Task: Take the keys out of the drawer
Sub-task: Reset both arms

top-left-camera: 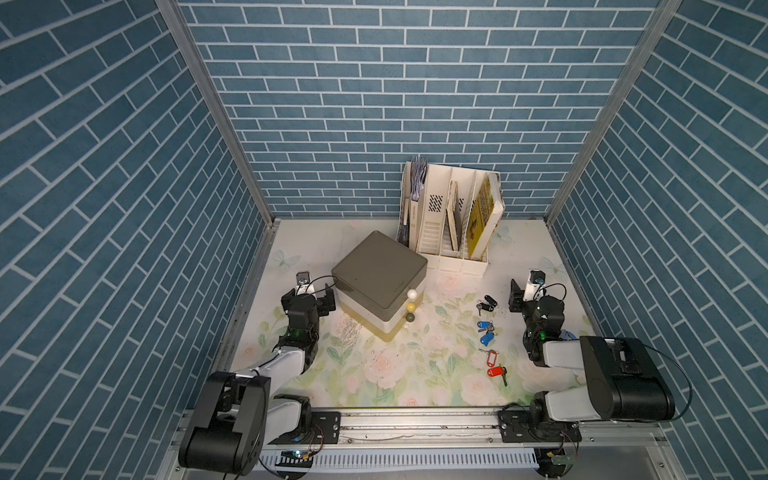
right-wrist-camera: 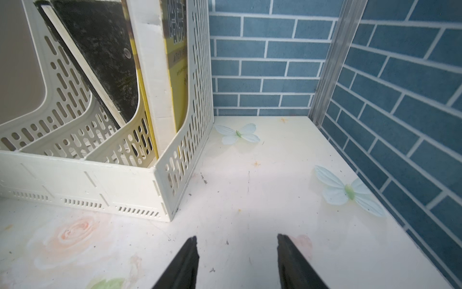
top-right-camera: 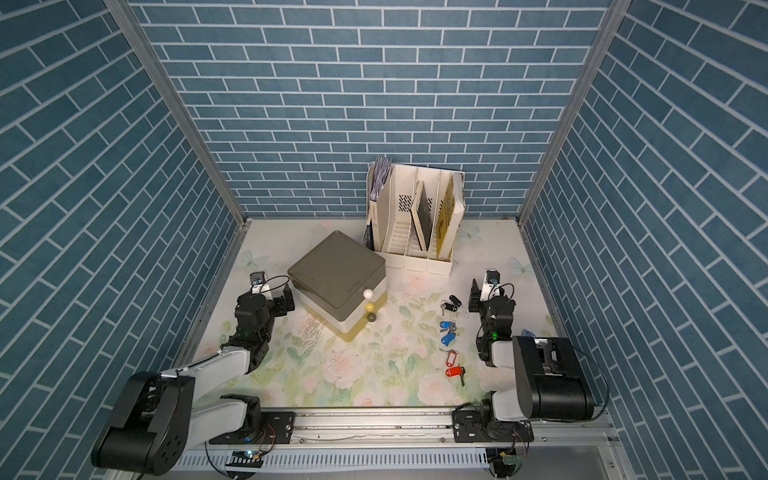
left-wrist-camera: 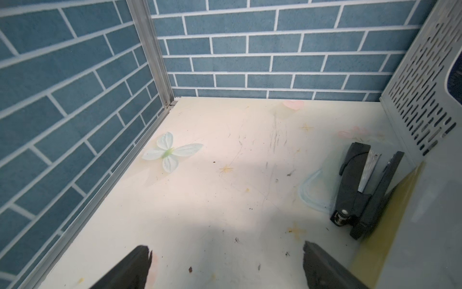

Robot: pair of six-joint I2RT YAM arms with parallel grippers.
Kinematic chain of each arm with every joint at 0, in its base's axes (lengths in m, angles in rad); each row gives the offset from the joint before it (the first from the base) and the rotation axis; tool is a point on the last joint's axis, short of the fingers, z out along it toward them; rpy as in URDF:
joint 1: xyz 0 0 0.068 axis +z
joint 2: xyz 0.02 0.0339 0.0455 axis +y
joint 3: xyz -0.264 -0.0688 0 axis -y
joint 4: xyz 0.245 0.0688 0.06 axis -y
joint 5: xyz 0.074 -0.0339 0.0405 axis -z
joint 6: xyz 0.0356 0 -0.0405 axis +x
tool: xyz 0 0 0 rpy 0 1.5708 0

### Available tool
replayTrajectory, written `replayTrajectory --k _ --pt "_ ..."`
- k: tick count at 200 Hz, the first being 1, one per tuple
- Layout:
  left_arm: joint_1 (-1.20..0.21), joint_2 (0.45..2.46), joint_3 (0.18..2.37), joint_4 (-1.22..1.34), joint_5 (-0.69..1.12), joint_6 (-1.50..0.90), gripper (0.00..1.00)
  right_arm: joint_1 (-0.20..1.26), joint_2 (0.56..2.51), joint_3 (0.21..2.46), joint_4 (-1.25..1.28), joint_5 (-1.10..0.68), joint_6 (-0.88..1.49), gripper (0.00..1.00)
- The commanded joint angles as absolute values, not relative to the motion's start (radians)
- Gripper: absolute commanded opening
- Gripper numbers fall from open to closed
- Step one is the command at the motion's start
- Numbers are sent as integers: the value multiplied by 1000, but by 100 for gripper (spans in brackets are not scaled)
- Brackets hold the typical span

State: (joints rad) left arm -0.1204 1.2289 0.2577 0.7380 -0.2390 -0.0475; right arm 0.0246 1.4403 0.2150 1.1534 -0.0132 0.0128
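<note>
Keys (top-left-camera: 487, 330) lie out on the bench (top-left-camera: 374, 374), in a loose row front-to-back on the R side of the drawer box (top-left-camera: 380, 272). They sit nearer the R arm than the box. Black-fob bunch (top-left-camera: 486, 304) is furthest back, blue-tag bunch (top-left-camera: 486, 338) in the middle, red-tag bunch (top-left-camera: 494, 371) nearest the front rail (top-left-camera: 415, 419). The bunches are apart from one another, and all three show in both top views.

R hand (right-wrist-camera: 237, 240) sits near the black-fob bunch on its R side, not touching. It is released, fingers (right-wrist-camera: 186, 262) spread w/ only bare bench btwn them. It points toward the back wall, w/ the file rack (right-wrist-camera: 100, 180) ahead and to its L, books standing in the rack's slots.

Drawer box has a grey top, white and yellow layers below, and three knobs (top-left-camera: 410, 306) (white, yellow, dark) stacked on the face toward the keys. Fronts look flush in the top views.

L hand (left-wrist-camera: 226, 247) is at the box's L side, close to it, also released, fingers wide over bare bench. A small black tool (left-wrist-camera: 357, 190) lies just beside the box there; can't tell what it is.
</note>
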Motion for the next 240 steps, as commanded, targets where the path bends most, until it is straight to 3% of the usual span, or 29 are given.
replayTrajectory --k 1,17,64,122,133,240 --pt "-100 1279 272 931 -163 12 100 21 1482 176 1322 -44 -30 52" --pt "-93 1325 272 996 -137 46 100 20 1532 166 1389 -61 -34 53" --pt "-63 1474 198 1256 -101 16 100 20 1536 222 1285 -44 -35 57" --pt "-36 1499 236 1203 -111 -17 100 22 1537 228 1272 -38 -35 85" --pt "-37 1498 238 1197 -106 -15 100 21 1535 226 1273 -40 -35 100" --pt "-37 1500 244 1194 -100 -13 100 22 1534 224 1276 -41 -35 100"
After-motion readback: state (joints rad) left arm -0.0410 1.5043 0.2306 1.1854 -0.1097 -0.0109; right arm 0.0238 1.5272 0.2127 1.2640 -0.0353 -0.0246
